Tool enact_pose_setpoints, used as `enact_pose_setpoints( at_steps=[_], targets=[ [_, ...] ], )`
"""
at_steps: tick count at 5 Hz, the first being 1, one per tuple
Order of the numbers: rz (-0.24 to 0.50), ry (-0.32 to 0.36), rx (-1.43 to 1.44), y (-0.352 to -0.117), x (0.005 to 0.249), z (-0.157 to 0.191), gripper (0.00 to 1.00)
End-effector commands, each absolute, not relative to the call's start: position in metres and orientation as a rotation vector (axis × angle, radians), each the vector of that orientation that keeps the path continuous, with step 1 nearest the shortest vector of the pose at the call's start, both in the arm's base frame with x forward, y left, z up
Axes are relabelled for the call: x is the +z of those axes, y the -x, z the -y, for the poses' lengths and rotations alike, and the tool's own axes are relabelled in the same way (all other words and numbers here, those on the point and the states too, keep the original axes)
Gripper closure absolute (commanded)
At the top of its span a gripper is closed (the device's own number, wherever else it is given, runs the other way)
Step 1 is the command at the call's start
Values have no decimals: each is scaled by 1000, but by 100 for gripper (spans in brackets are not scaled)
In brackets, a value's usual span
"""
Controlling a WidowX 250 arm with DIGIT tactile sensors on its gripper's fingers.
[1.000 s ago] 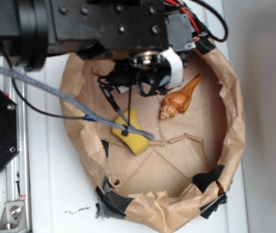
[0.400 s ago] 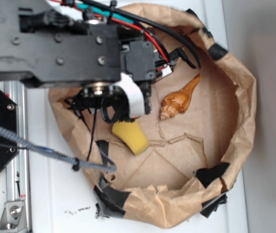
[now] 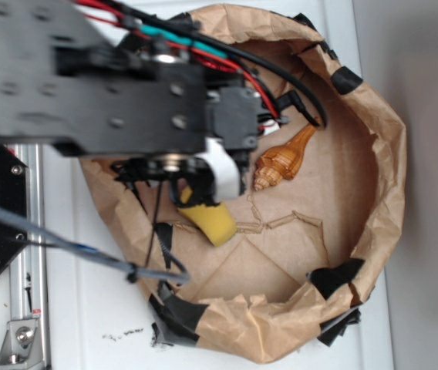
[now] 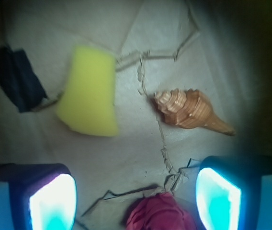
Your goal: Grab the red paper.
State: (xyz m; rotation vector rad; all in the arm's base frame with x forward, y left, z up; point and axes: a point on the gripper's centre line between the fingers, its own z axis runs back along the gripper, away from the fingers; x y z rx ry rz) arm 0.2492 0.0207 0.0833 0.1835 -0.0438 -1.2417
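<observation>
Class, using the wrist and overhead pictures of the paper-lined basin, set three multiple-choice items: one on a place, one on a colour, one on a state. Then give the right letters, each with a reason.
1. In the wrist view, where is the red paper?
A. On top of the sponge
B. At the bottom edge, between the two fingers
C. Inside the seashell

2. What colour is the sponge?
A. Green
B. Yellow
C. White

3. How does the gripper stand?
A. Shut on the sponge
B. Shut on the seashell
C. Open, holding nothing

Answers:
1. B: the red wad lies low in the wrist view, with one of the fingers on each side of it.
2. B: it shows bright yellow in both views.
3. C: the fingers stand wide apart; the seashell and the sponge lie free on the brown paper lining.
</observation>
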Motion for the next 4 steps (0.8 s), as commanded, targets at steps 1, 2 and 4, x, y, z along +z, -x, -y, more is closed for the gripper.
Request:
enact_pose_setpoints(
  at_steps=[1,2,4],
  targets=[
    [29,-263,-1183,-264,64,-72,0],
    [43,-243,-1221,-270,36,-93,0],
    [70,-31,-1225,-271,41,-99,0]
  ],
)
